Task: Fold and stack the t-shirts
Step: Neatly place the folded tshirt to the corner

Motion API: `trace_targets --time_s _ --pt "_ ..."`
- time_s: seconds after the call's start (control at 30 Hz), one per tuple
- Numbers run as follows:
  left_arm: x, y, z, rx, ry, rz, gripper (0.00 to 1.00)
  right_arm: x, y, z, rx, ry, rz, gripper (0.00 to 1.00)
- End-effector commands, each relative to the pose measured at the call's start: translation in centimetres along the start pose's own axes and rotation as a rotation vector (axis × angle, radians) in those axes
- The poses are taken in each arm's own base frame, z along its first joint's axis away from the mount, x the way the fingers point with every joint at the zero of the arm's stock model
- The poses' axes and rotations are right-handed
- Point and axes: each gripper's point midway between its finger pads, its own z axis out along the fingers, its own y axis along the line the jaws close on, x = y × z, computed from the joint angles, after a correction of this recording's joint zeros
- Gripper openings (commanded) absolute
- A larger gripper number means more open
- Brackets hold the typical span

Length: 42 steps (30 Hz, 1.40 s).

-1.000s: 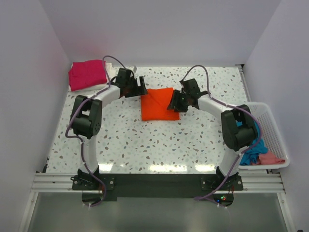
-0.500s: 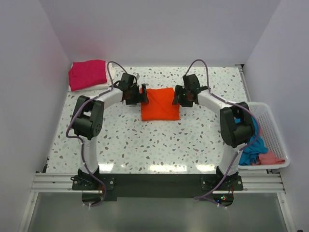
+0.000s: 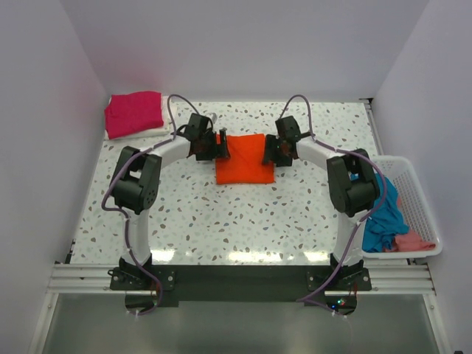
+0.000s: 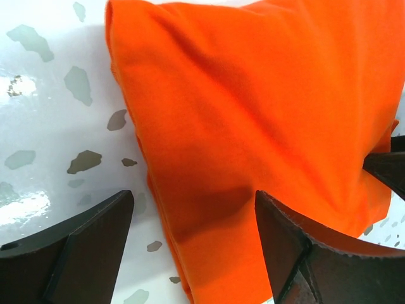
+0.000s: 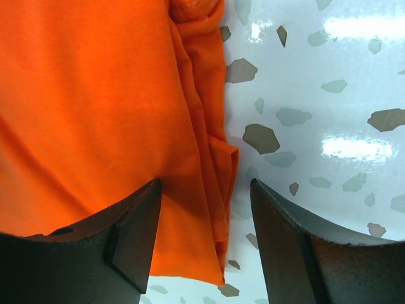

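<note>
The folded bright orange cotton t-shirt (image 3: 245, 158) is lying at upper centre of the speckled white table (image 3: 243, 221). The left gripper (image 3: 220, 144) and right gripper (image 3: 270, 150) are crowding its left and right edges with jaws apart, blocking approach from either side. The broad band of tabletop below the shirt is offering bare passage between the two arms. A folded magenta-pink t-shirt (image 3: 133, 112) is filling the upper left corner, and a white plastic slatted basket (image 3: 424, 214) is hemming the right edge.

White arm links (image 3: 168, 147), black joints (image 3: 133, 181), purple cables (image 3: 177, 96), dark jaws.
</note>
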Motion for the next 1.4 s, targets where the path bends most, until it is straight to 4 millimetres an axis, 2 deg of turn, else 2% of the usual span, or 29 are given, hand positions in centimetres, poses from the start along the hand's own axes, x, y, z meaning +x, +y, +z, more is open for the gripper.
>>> trace_targets --time_s 0.0,0.17,0.47,0.53,0.63,0.67,0.7,0.77,0.8,0.83,0.87,0.93,0.97,1.03,1.07,1.13,1.23,1.27,1.33,1.37 --pt "2.2 -0.5 0.7 0.004 0.05 0.003 0.82 -1.2 0.5 0.2 -0.016 -0.022 0.0 0.62" --pt "3.0 -1.3 1.4 0.008 0.072 0.007 0.75 -1.4 0.7 0.3 -0.036 -0.021 0.012 0.61" --pt "2.9 -2.7 2.0 0.022 0.073 0.021 0.52 -1.7 1.3 0.2 -0.066 -0.018 0.021 0.59" --pt "3.0 -2.9 2.1 0.018 0.075 0.029 0.44 -1.7 1.4 0.2 -0.071 -0.016 0.024 0.59" --pt "2.4 -2.9 2.1 0.005 0.067 0.043 0.27 -1.9 1.5 0.0 -0.073 -0.021 0.023 0.59" --pt "1.4 -3.2 2.0 0.0 0.05 0.055 0.22 -2.0 1.6 -0.2 -0.075 -0.024 0.022 0.59" --pt "1.4 -2.6 2.0 -0.036 0.055 0.06 0.12 -2.1 1.6 -0.4 -0.075 -0.029 0.021 0.61" --pt "-0.1 -2.6 1.7 -0.062 0.025 0.088 0.02 -2.6 1.7 -1.3 -0.076 -0.051 0.02 0.66" --pt "-0.6 -1.9 1.5 -0.108 0.017 0.092 0.0 -2.9 1.8 -1.8 -0.075 -0.06 0.02 0.69" --pt "-1.1 -1.6 1.4 -0.128 0.007 0.11 0.0 -3.5 2.0 -2.8 -0.079 -0.085 0.018 0.75" --pt "-2.5 -1.7 1.0 -0.152 -0.027 0.123 0.0 -3.7 2.1 -3.3 -0.079 -0.095 0.019 0.77" --pt "-3.1 -0.6 0.9 -0.22 -0.029 0.158 0.0 -4.4 2.3 -4.7 -0.086 -0.123 0.019 0.79" --pt "-4.5 -0.8 0.5 -0.238 -0.058 0.17 0.0 -4.7 2.3 -5.3 -0.084 -0.136 0.024 0.79" --pt "-5.3 0.8 0.1 -0.328 -0.064 0.21 0.0 -4.7 2.5 -6.0 -0.091 -0.148 0.028 0.79" --pt "-6.9 1.2 -0.5 -0.375 -0.106 0.222 0.0 -4.7 2.5 -6.9 -0.096 -0.16 0.03 0.79" --pt "-7.8 2.2 -0.9 -0.425 -0.116 0.259 0.0 -4.9 2.7 -7.6 -0.103 -0.177 0.033 0.79" --pt "-10.5 3.8 -2.2 -0.505 -0.167 0.288 0.0 -5.0 2.7 -8.5 -0.11 -0.19 0.033 0.79" --pt "-11.4 4.9 -2.8 -0.54 -0.183 0.282 0.0 -5.0 2.8 -8.9 -0.114 -0.196 0.032 0.79" --pt "-12.4 5.6 -3.2 -0.558 -0.198 0.289 0.0 -5.0 3.0 -9.1 -0.124 -0.196 0.03 0.78" --pt "-13.8 6.2 -4.0 -0.576 -0.225 0.279 0.0 -5.2 3.1 -9.2 -0.129 -0.2 0.032 0.78"
